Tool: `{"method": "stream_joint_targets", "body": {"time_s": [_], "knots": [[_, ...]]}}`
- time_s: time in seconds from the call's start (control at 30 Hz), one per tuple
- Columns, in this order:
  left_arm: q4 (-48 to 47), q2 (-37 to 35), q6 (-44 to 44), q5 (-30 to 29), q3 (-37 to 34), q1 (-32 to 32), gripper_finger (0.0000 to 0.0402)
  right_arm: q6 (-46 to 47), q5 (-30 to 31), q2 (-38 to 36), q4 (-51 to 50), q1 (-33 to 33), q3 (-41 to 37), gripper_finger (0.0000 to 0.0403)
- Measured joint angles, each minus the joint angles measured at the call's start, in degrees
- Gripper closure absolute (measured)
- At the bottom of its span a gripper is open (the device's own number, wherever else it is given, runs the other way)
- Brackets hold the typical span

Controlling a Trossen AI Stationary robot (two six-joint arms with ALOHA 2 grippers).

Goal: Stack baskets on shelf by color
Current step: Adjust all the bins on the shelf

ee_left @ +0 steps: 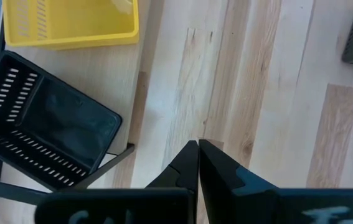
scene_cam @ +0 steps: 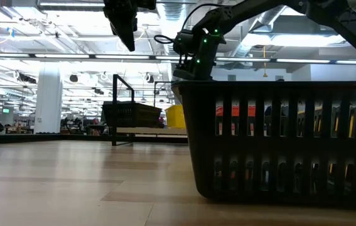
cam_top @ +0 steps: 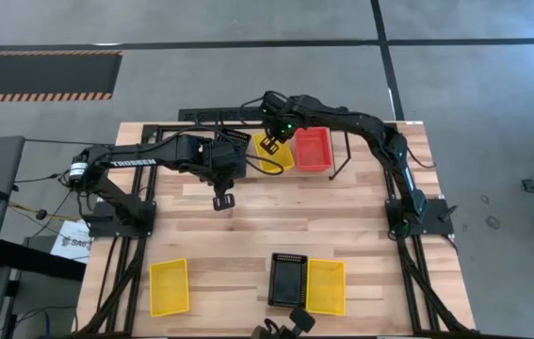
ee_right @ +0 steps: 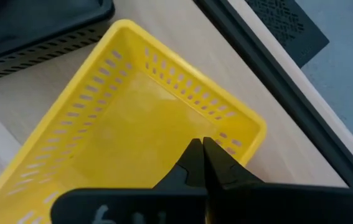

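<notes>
Yellow basket (ee_right: 132, 130) beneath right hand (ee_right: 201, 152)

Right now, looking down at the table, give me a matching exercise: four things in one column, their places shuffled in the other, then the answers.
1 red basket
2 front black basket
3 right gripper
4 left gripper

A above bare wood, jaws shut
B right end of the shelf
C over the shelf's yellow basket
D beside the front yellow basket

Pairs: 1-B, 2-D, 3-C, 4-A
</notes>
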Motion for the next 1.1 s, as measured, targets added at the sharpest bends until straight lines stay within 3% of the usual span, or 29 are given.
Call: {"method": "stream_joint_targets", "body": {"time_s": [0.57,1.1], "knots": [[0.02,0.00,-0.21,-0.02,0.00,0.00,0.0401,0.00,-0.02,0.11,3.78,0.59,-7.03,0.0403],[0.02,0.00,-0.90,-0.02,0.00,0.00,0.0401,0.05,-0.04,0.11,5.39,-1.31,-7.39,0.0403]]}}
